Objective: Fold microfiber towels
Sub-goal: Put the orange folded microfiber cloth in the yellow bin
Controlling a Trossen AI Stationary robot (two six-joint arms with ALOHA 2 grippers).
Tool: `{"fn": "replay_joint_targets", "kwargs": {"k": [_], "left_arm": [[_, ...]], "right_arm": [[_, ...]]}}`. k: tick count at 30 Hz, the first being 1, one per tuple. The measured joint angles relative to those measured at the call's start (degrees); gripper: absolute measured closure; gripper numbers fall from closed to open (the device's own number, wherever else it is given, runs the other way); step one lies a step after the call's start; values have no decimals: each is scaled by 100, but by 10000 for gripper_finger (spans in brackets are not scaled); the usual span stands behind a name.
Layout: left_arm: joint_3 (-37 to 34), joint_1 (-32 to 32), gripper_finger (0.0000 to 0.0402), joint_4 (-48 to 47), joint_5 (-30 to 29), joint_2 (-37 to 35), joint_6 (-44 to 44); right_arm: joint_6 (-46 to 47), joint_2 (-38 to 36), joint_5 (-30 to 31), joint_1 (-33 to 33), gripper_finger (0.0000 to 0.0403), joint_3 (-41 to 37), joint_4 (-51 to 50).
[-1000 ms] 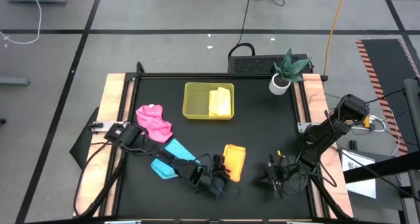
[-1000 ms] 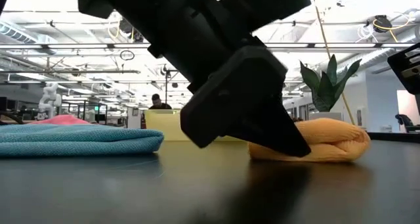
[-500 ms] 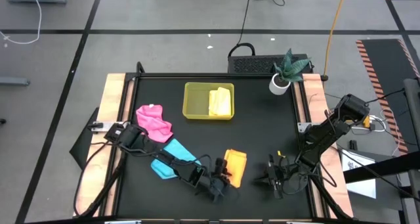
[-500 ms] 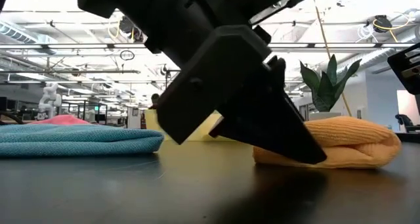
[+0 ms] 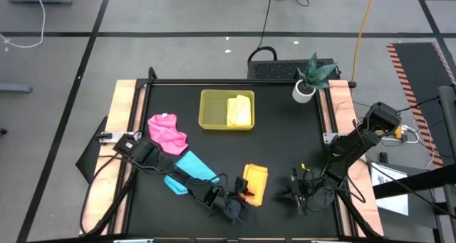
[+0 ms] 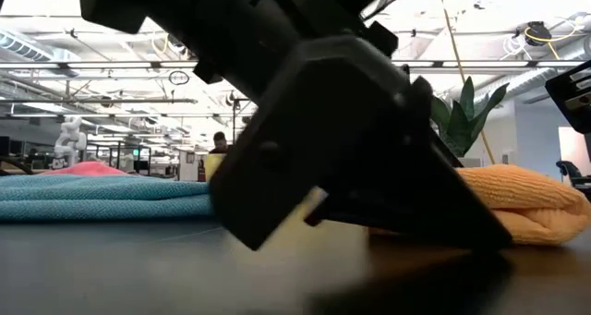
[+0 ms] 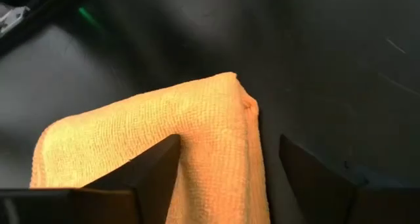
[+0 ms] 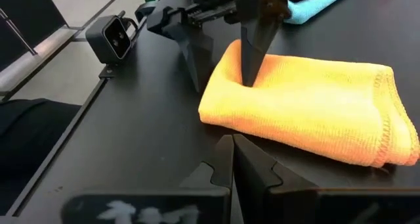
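High view shows, nearest the front edge of the table (image 5: 285, 129), the left end effector (image 5: 241, 198) spread wide, one finger resting on the folded orange towel (image 5: 254, 182), the other on bare table beside it, gripping nothing. The right end effector (image 5: 296, 189) sits shut near the front right corner. Farther back, the sky blue towel (image 5: 187, 170) and pink towel (image 5: 167, 133) lie crumpled toward the left edge. Beyond them the yellow towel (image 5: 239, 111) lies folded in the tray (image 5: 212, 109) (near the rear edge). Judging by this, one looks done, the orange one is still being worked on, and two more remain.
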Motion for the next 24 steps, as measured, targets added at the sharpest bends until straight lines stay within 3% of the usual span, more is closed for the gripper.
{"fn": "replay_joint_targets", "kwargs": {"k": [6, 17, 24], "left_arm": [[6, 91, 210, 41, 30, 39, -346], [393, 188, 381, -763, 211, -79, -498], [410, 344, 384, -1266, 242, -738, -1235]], "right_arm": [[18, 0, -17, -1, 399, 0, -21], [20, 0, -23, 0, 399, 0, -4], [20, 0, -25, 41, 399, -2, 0]]}}
